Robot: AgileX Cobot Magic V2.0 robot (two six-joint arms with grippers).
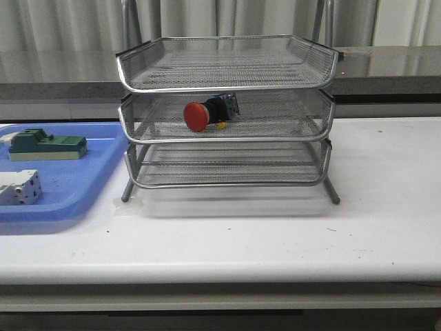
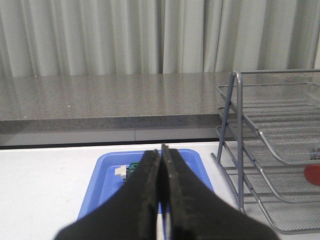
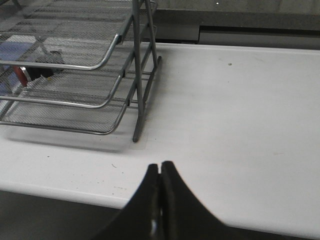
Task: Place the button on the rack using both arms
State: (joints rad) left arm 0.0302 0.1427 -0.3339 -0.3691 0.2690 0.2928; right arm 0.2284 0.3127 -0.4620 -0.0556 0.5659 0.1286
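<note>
The button [image 1: 207, 112], with a red cap and a black-and-blue body, lies on its side in the middle tier of the silver wire rack [image 1: 227, 72]. A sliver of its red cap shows in the left wrist view [image 2: 313, 175] and in the right wrist view [image 3: 21, 74]. My left gripper [image 2: 161, 150] is shut and empty, above the blue tray, left of the rack [image 2: 270, 150]. My right gripper [image 3: 160, 165] is shut and empty over the table's front edge, right of the rack [image 3: 75, 65]. Neither arm shows in the front view.
A flat blue tray [image 1: 83, 179] stands left of the rack, holding a green block [image 1: 47, 145] and a white block [image 1: 19, 187]. The tray [image 2: 107, 170] and green block [image 2: 133, 170] also show in the left wrist view. A grey ledge and curtains lie behind the table.
</note>
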